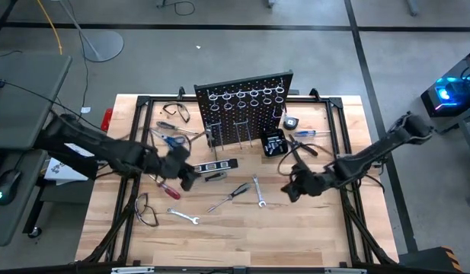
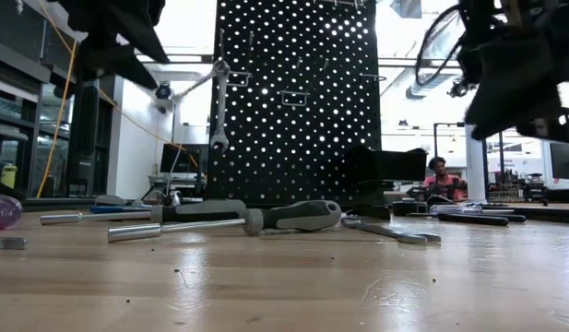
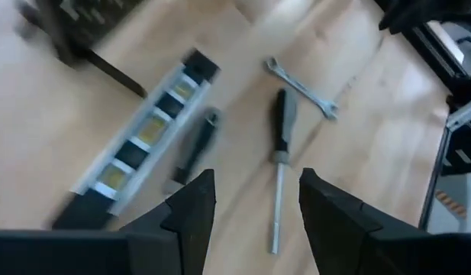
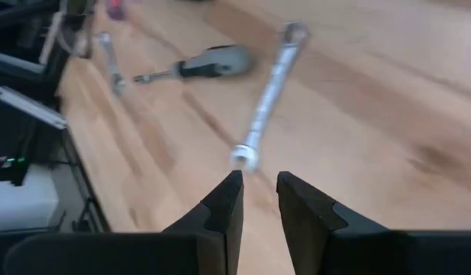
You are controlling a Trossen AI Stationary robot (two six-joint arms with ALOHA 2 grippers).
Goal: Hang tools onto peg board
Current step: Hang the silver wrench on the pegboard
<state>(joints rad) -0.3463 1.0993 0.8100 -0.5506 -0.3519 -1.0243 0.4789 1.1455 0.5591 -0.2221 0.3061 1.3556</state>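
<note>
Progress looks thin: the peg board (image 1: pixel 246 106) stands upright at the table's back, and the low view shows one wrench (image 2: pixel 219 101) hanging on its face; I can't tell about more. Left on the wood: grey-handled screwdriver (image 1: pixel 233 194), two wrenches (image 1: pixel 259 190) (image 1: pixel 183 216), red-handled screwdriver (image 1: pixel 167 188), scissors (image 1: pixel 171 139), plus pieces near the board's right. My left gripper (image 1: pixel 186 176) hovers by the level (image 1: pixel 213 165), fingers (image 3: pixel 193 210) spread, holding nothing. My right gripper (image 1: pixel 294 186) hangs above the wrench, jaws a narrow gap apart, empty. Clutter: safety glasses (image 1: pixel 176 112), small black box (image 1: pixel 273 144), a cable loop (image 1: pixel 145 211). The level lies just before the board.
</note>
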